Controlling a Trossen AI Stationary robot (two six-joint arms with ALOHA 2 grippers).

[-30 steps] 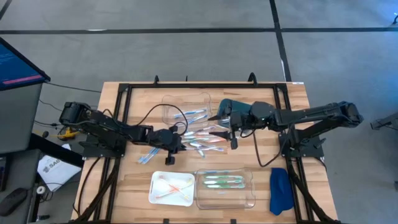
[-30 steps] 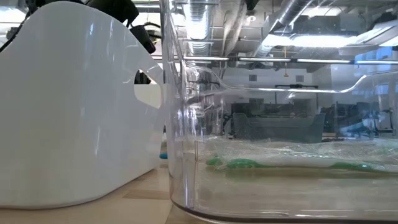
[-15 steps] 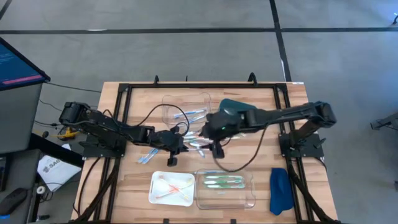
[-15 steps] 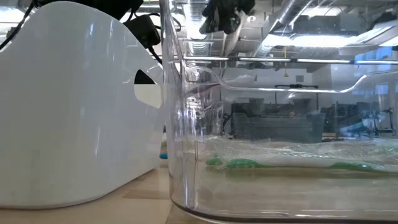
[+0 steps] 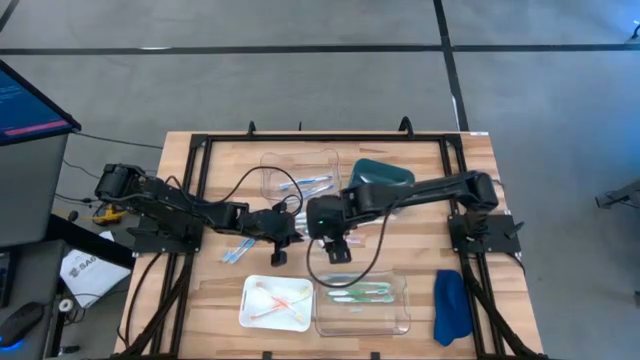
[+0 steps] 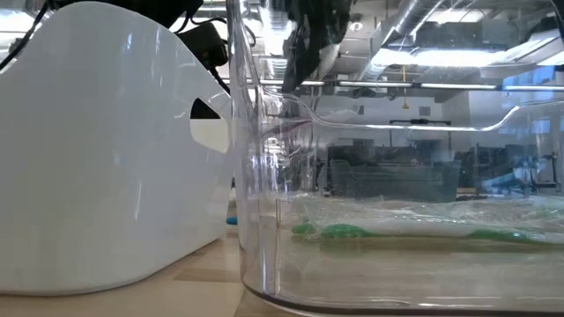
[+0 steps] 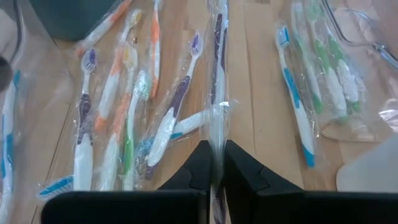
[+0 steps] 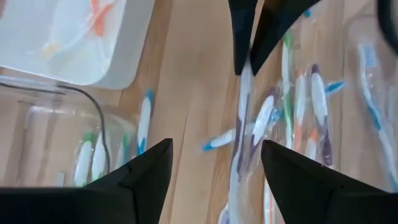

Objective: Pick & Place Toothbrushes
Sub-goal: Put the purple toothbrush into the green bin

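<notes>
Wrapped toothbrushes [image 7: 118,118] in orange, purple, white, green and blue lie in a loose pile on the wooden table [image 5: 420,240] at its middle. My left gripper [image 7: 214,168] [image 5: 290,228] is shut on one purple-and-white toothbrush [image 8: 239,124] in a clear wrapper. My right gripper [image 8: 214,180] [image 5: 335,252] hangs open above that brush, pointing steeply down. Its fingers stand on either side of the brush's free part without touching it. Some blue toothbrushes lie apart from the pile, on the near side. My left gripper pinches the wrapped purple-and-white toothbrush by one end [image 7: 216,140] between its two fingers. The fingers slant down from the table's left and lie along the brush. It sticks out from the fingertips toward the right, over the pile; whether its far end is lifted clear I cannot tell.
A white tray [image 5: 275,300] with orange brushes and a clear tray [image 5: 395,310] with green ones stand at the near edge. Another clear tray [image 5: 300,172] and a teal container [image 5: 385,172] stand farther back. A blue cloth [image 5: 450,305] lies at the near right.
My right gripper has swung from over the pile's right side toward the table's left and near edge, sinking and tipping from nearly level to steeply down. It has stayed open and now hangs over the brush in my left gripper.
</notes>
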